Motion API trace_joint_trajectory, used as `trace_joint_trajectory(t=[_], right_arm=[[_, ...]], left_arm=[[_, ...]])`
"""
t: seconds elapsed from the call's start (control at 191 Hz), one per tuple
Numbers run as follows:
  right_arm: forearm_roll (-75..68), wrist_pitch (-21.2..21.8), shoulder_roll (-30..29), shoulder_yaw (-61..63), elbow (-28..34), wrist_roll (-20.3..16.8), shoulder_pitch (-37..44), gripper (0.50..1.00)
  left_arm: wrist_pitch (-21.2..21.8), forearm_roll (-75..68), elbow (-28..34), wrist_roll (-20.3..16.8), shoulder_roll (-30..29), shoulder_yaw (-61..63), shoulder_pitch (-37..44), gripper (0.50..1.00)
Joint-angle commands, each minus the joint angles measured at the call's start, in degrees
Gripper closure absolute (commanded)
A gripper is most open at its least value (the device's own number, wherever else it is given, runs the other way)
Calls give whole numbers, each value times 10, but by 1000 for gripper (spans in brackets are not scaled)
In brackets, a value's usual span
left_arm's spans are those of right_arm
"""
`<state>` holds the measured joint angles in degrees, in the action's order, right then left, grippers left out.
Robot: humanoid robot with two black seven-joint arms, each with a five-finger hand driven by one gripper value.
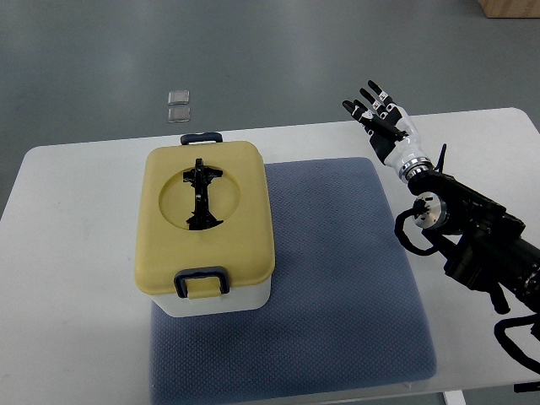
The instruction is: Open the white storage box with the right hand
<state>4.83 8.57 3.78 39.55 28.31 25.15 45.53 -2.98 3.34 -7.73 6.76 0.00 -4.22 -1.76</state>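
White table (76, 253), grey mat (337, 278): white storage box (207, 224) at mat's left edge, yellow lid (245, 219) shut, both latches down. Right hand (381, 116) well right of box, fingers spread, empty. Opening not yet begun.

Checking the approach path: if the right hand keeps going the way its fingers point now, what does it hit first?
Probably nothing. The right hand points up-left, past the table far edge toward bare floor; the storage box lies well off that line. Height is unclear.
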Motion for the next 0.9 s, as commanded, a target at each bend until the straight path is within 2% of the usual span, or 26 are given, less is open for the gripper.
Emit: trace_joint_trajectory(t=[0.0, 0.894], right_arm=[[-1, 0, 0, 0, 1, 0, 1, 564], [0, 0, 5, -2, -1, 0, 2, 564]], left_arm=[[0, 0, 0, 0, 0, 0, 0, 500], [0, 0, -1, 3, 0, 0, -1, 500]])
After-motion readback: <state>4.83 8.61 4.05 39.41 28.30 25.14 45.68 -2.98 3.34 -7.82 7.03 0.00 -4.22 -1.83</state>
